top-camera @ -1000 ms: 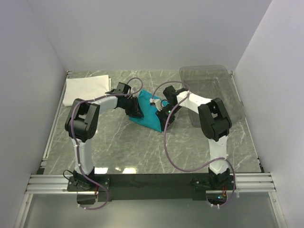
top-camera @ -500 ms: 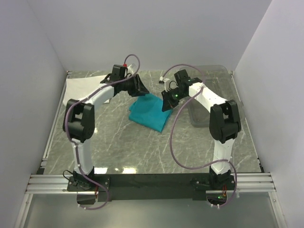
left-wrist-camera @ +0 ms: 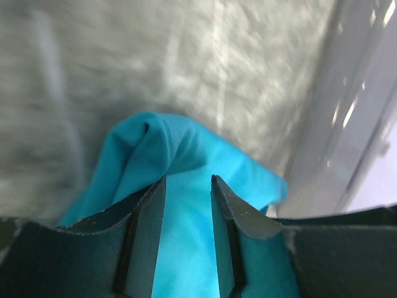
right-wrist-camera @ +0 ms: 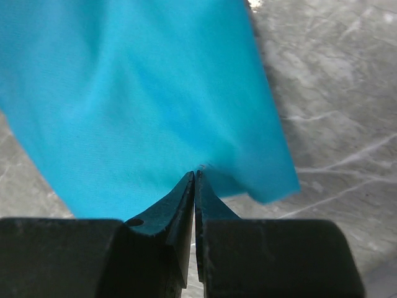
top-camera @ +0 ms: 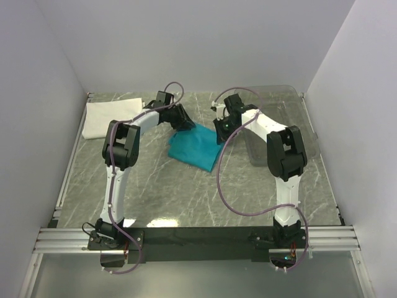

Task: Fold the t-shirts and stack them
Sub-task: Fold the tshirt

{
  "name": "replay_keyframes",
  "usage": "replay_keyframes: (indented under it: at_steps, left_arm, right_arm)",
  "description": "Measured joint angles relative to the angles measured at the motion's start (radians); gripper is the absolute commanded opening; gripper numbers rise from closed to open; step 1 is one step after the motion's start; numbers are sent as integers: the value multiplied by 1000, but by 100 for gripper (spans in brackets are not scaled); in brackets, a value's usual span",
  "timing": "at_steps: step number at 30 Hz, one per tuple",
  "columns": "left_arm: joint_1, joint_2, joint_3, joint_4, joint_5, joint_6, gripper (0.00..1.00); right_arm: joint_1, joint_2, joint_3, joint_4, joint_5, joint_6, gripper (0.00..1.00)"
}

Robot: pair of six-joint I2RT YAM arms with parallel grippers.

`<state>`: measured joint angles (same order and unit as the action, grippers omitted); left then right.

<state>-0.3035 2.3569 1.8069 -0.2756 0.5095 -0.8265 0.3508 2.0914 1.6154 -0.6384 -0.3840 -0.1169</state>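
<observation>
The teal t-shirt point(top-camera: 195, 150) lies folded into a small slanted rectangle at mid-table. My left gripper point(top-camera: 185, 123) is over its back left corner. In the left wrist view its jaws point(left-wrist-camera: 188, 179) stand apart, open, with a bunched fold of teal cloth point(left-wrist-camera: 180, 143) showing in the gap and beyond the tips. My right gripper point(top-camera: 220, 133) is at the shirt's back right edge. In the right wrist view it point(right-wrist-camera: 195, 172) is shut on the edge of the teal cloth point(right-wrist-camera: 142, 93). The white t-shirt point(top-camera: 111, 116) lies folded flat at the back left.
A clear plastic bin point(top-camera: 279, 108) stands at the back right, close behind the right arm. White walls enclose the marble table on three sides. Both arm bases sit on the rail at the near edge.
Both grippers have travelled from the near part of the teal shirt toward the back. The left jaws have parted wider. The right jaws stay pinched on the cloth.
</observation>
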Motion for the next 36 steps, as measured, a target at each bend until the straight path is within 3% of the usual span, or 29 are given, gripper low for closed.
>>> replay_keyframes:
  at_steps: [10, 14, 19, 25, 30, 32, 36]
  left_arm:
    - [15, 42, 84, -60, -46, 7, 47]
    - [14, 5, 77, -79, -84, 75, 52]
    - [18, -197, -30, -135, -177, 201, 56]
    - [50, -457, -217, -138, -195, 300, 62]
    - [71, -367, -232, -151, -183, 348, 64]
    - [72, -296, -232, -168, -182, 368, 71]
    - [74, -214, -209, -212, -159, 396, 73]
  right_arm:
    - [0, 51, 0, -11, 67, 4, 13]
    - [0, 47, 2, -27, 55, -22, 23]
    - [-6, -38, -11, -56, -34, -118, 35]
    - [-8, -310, -121, -53, -177, -208, 51]
    - [-8, -407, -235, -30, -235, -233, 56]
    - [-8, -408, -273, -31, -237, -237, 57]
    - [-9, -409, -328, -30, -236, -241, 60]
